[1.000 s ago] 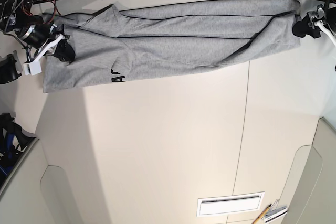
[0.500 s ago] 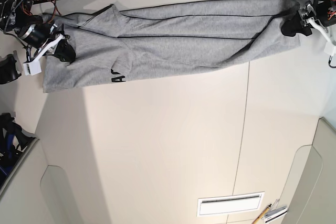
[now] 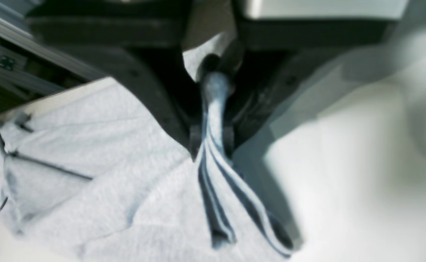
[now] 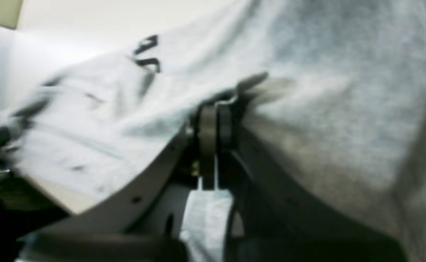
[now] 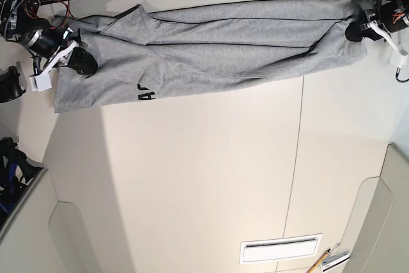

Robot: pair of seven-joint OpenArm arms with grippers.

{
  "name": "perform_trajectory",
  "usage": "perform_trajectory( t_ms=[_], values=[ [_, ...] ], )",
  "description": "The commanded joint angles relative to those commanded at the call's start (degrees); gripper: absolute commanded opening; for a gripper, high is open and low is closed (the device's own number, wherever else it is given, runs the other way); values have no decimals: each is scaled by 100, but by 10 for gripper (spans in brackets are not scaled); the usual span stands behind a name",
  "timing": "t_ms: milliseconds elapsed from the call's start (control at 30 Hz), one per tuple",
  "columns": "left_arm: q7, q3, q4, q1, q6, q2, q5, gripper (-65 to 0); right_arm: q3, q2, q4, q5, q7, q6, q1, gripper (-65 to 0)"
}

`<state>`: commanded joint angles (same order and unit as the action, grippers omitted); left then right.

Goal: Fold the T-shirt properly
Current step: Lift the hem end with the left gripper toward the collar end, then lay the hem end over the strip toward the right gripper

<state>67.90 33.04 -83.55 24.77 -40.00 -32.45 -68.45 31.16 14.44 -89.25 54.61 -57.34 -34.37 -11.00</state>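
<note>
The heather-grey T-shirt (image 5: 217,46) lies stretched in a long band across the far part of the table, with black lettering (image 5: 146,94) showing at its lower left edge. My left gripper (image 5: 355,31) at the far right is shut on a bunched edge of the T-shirt (image 3: 213,153), the cloth hanging in folds from between the fingers. At the far left my right gripper (image 5: 82,62) is shut on the T-shirt (image 4: 307,91) too, cloth draped over the closed fingers (image 4: 213,123). Black lettering (image 4: 147,54) shows in the right wrist view.
A white vent plate (image 5: 280,248) and a pencil (image 5: 319,261) sit near the table's front right. Black equipment (image 5: 11,84) and cables stand off the left edge. A seam in the table (image 5: 297,158) runs front to back right of centre.
The shirt lies stretched much as before. The left gripper moved slightly inward from the far right; the right end folds look much the same.
</note>
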Motion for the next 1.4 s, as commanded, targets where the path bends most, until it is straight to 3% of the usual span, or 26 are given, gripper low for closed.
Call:
perform_trajectory(
  t_ms=[167,300,500,800,967,1100,1400],
  values=[
    [2,4,-7,-389,0,-125,385,-650,525,2,-345,205,-203,-35,2,-650],
    [0,4,-9,-603,0,-531,452,-650,846,2,-402,387,-295,-37,-2,-650],
    [-2,4,-74,-765,0,-1027,531,-650,874,-2,-402,393,-317,-37,-2,-650],
    [-2,2,-83,-763,0,-1025,503,-650,841,-144,-402,627,-553,-44,-417,-632],
    [4,2,-83,-761,0,-1023,442,-650,841,-417,-402,850,-564,-63,-505,-465],
    [9,4,-101,-763,0,-1040,442,-650,769,-610,-402,903,-612,-83,-505,-464],
    [151,107,-1211,-763,0,-1331,706,-650,763,-555,-402,817,-610,-83,-490,-464]
  ],
)
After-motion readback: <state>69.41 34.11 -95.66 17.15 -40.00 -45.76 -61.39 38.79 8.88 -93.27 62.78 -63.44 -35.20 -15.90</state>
